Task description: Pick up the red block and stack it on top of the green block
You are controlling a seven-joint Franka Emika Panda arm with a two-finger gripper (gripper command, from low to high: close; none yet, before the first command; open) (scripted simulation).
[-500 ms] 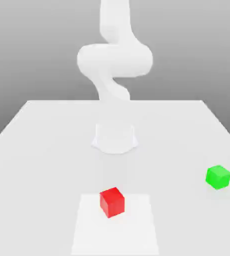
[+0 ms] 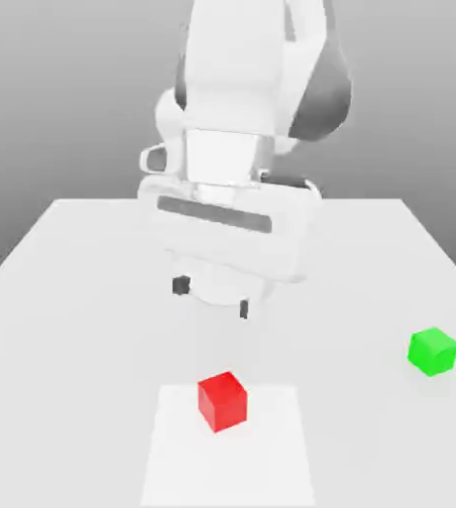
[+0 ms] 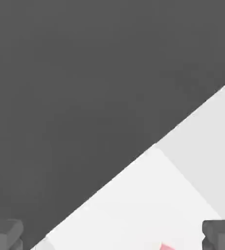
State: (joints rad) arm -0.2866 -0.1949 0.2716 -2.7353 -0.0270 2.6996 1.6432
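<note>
You have the end effector (image 2: 212,298) up over the tabletop (image 2: 341,268), fingers wide open, as far apart as they go, nothing between them; in the exterior view the two dark fingertips (image 2: 180,286) stand well apart, one toward that view's left, one nearer its middle, with the fingertip toward the exterior view's right sitting a bit lower in the frame, so your hand looks slightly tilted there

Your red block (image 2: 222,402) sits on the white rectangular patch (image 2: 227,466) of the tabletop, near the patch's far edge, lower middle of the exterior view; it's a plain bright cube, turned so that you see its top and two side faces, and it is apart from the end effector, which hangs above and behind it as that view has it

Your green block (image 2: 432,351) rests on the bare tabletop by the exterior view's right side, off the white patch, well apart from the red one and a little farther back; also a plain cube, turned at an angle, nothing on top of it

Your white arm (image 2: 234,69) comes down from the top of the exterior view, dark grey at some joints, backdrop grey behind it

In the hand view you get both fingers spread wide, a big dark grey area, a slanting edge of the pale tabletop, and a small pinkish-red bit (image 3: 167,246) between the fingers, cut off by the frame
</note>
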